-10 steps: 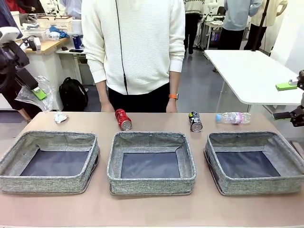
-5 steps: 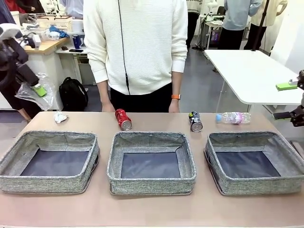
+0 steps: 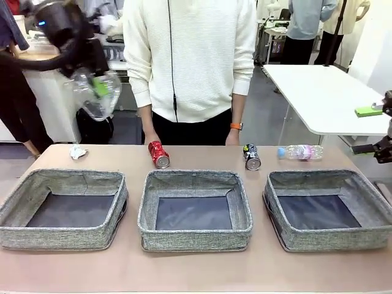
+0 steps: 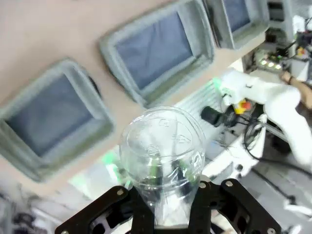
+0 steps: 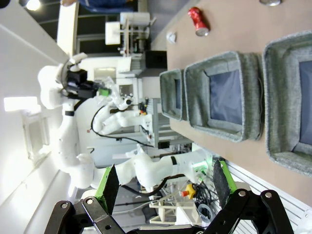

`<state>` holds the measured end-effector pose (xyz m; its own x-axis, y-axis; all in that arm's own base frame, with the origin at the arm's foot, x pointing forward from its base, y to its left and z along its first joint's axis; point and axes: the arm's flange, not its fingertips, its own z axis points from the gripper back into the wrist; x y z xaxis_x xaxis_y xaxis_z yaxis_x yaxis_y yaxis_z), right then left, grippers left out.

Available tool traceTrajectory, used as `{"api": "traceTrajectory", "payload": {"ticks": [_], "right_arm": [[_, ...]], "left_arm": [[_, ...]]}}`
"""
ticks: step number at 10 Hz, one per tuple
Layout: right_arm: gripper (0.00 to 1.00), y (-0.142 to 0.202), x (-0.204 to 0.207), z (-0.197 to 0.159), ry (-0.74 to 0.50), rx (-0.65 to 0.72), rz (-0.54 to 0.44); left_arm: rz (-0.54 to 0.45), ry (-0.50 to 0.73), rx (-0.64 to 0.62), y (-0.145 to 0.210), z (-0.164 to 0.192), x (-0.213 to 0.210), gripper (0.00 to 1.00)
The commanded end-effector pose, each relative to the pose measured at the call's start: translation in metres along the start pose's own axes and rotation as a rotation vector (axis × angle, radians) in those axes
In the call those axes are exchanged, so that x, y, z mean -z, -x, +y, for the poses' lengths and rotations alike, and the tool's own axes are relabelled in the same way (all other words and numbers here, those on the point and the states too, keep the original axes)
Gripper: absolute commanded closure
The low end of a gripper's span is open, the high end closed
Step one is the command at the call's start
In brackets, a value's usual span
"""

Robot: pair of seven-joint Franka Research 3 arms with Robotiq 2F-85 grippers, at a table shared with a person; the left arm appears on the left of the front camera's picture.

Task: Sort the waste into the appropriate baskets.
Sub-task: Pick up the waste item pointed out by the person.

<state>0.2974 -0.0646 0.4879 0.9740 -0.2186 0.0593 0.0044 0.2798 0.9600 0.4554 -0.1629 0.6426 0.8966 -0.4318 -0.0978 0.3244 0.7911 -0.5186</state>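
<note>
The left tool (image 4: 165,197) is clamped on a clear plastic cup (image 4: 162,146), which it holds in the upper left of the front view (image 3: 98,92), high above the table (image 3: 196,269). That height probably keeps the cup clear of the soft basket walls on the way to a bin. The right tool (image 5: 165,187) waits at the right edge with its green pads (image 5: 110,187) wide apart and nothing between them.

Three shallow grey woven-fabric baskets sit open-topped in a row across the lower half:

- left basket (image 3: 61,237)
- middle basket (image 3: 195,237)
- right basket (image 3: 331,240)

The unsorted waste lines the far edge behind them:

- white paper wad (image 3: 77,151)
- crushed red can (image 3: 158,154)
- crushed dark can (image 3: 252,157)
- clear bottle (image 3: 300,152)

The cans' print and the bottle's pale pink label are too small to read. The raised marks on the held cup's base are blurred.
</note>
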Motion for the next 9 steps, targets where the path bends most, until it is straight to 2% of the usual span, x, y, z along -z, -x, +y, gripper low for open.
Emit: {"api": "traceTrajectory", "payload": {"ticks": [1,2,3,4,6,9], "right_arm": [[0.0,-0.003,0.001,0.001,-0.026,-0.026,-0.005],[0.0,-0.003,0.001,0.001,-0.026,-0.026,-0.005],[0.0,-0.003,0.001,0.001,-0.026,-0.026,-0.005],[0.0,-0.003,0.001,0.001,-0.026,-0.026,-0.005],[0.0,-0.003,0.001,0.001,-0.026,-0.026,-0.005],[0.0,-0.003,0.001,0.001,-0.026,-0.026,-0.005]], "left_arm": [[0.039,0.0,-0.185,-0.028,-0.047,0.007,0.85],[0.048,-0.075,-0.243,-0.029,-0.08,0.017,0.85],[0.005,-0.138,-0.272,-0.029,-0.114,0.022,0.85],[0.025,-0.154,-0.261,-0.03,-0.141,0.022,0.85],[0.014,-0.229,-0.25,-0.039,-0.179,0.017,0.85],[0.08,-0.209,-0.204,-0.046,-0.217,0.019,0.85]]}}
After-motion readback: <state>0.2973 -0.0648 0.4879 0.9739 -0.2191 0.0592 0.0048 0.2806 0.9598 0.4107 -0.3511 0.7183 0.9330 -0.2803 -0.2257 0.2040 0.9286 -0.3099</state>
